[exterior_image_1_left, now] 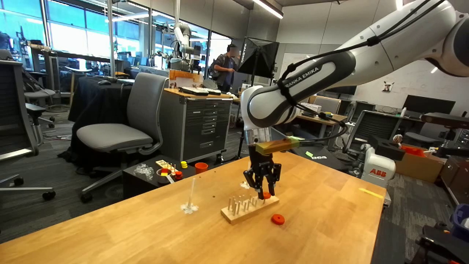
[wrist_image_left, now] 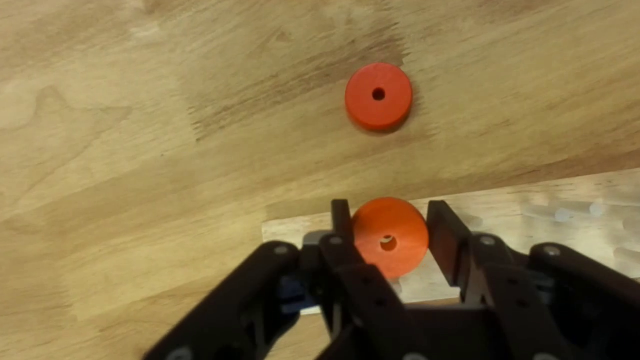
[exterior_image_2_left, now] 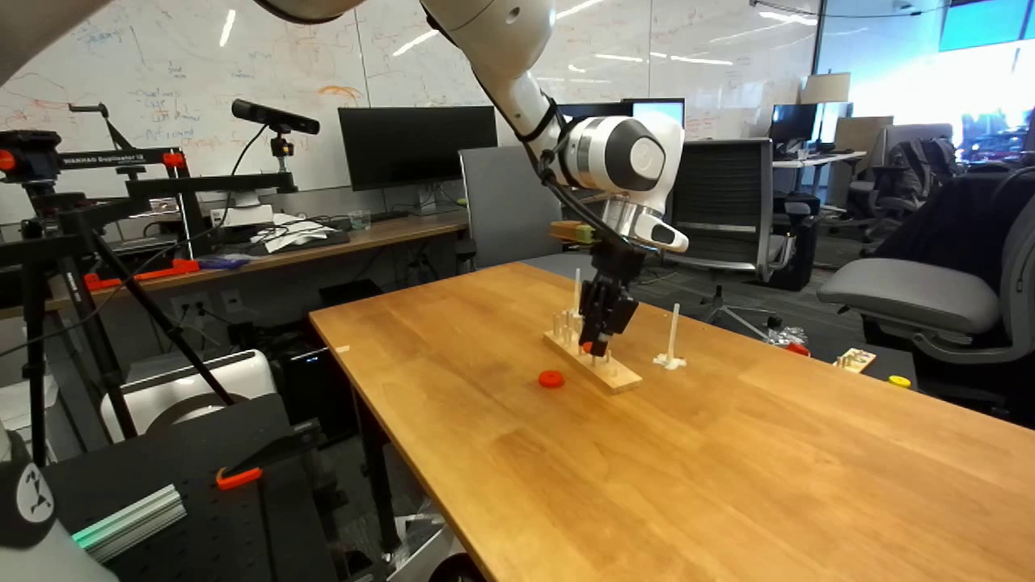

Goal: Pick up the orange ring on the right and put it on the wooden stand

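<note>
Wooden tabletop [exterior_image_1_left: 322,220] is backed by a grey office chair [exterior_image_1_left: 113,135] and a drawer cabinet [exterior_image_1_left: 205,132] in an exterior view. Orange ring [wrist_image_left: 391,224] is grasped by the Robotiq gripper [exterior_image_1_left: 266,194], its rim pinched from opposite sides in the wrist view. The ring is held over the wooden stand [exterior_image_1_left: 234,217], near one end; whether it is seated on one of the pegs [wrist_image_left: 561,215] cannot be told. Second orange ring [wrist_image_left: 378,110] is seen lying flat on the tabletop, just beside the stand and apart from the gripper.

Table [exterior_image_2_left: 687,461]: wooden stand [exterior_image_1_left: 254,211], loose ring [exterior_image_2_left: 551,378], two pegs [exterior_image_2_left: 673,333], seemingly taped.
</note>
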